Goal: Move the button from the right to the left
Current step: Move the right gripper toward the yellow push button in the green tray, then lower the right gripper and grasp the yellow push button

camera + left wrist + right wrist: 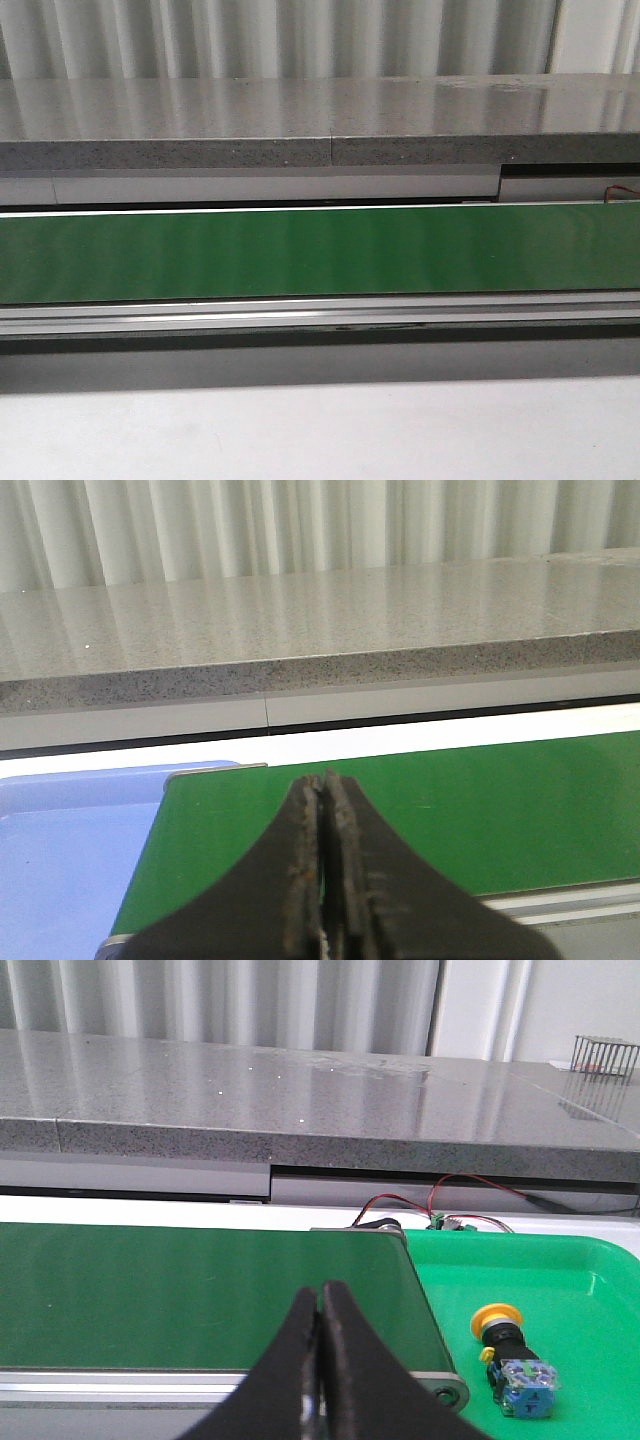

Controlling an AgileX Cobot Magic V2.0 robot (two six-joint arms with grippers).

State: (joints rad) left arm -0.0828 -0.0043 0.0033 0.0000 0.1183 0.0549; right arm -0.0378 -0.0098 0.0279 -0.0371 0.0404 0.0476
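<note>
The button [510, 1358], with a yellow cap, dark collar and blue-grey block, lies on its side in the green tray [580, 1280] beside the right end of the green conveyor belt [200, 1280]. My right gripper [321, 1295] is shut and empty, above the belt's near edge, left of the button. My left gripper [323, 785] is shut and empty, above the left end of the belt [480, 810]. No gripper and no button show in the front view, only the belt [320, 250].
A blue tray [60, 850] sits at the left end of the belt. A grey stone counter [300, 120] runs behind the belt. Red and black wires [450, 1205] lie behind the green tray. A wire cage [605, 1055] stands far right on the counter.
</note>
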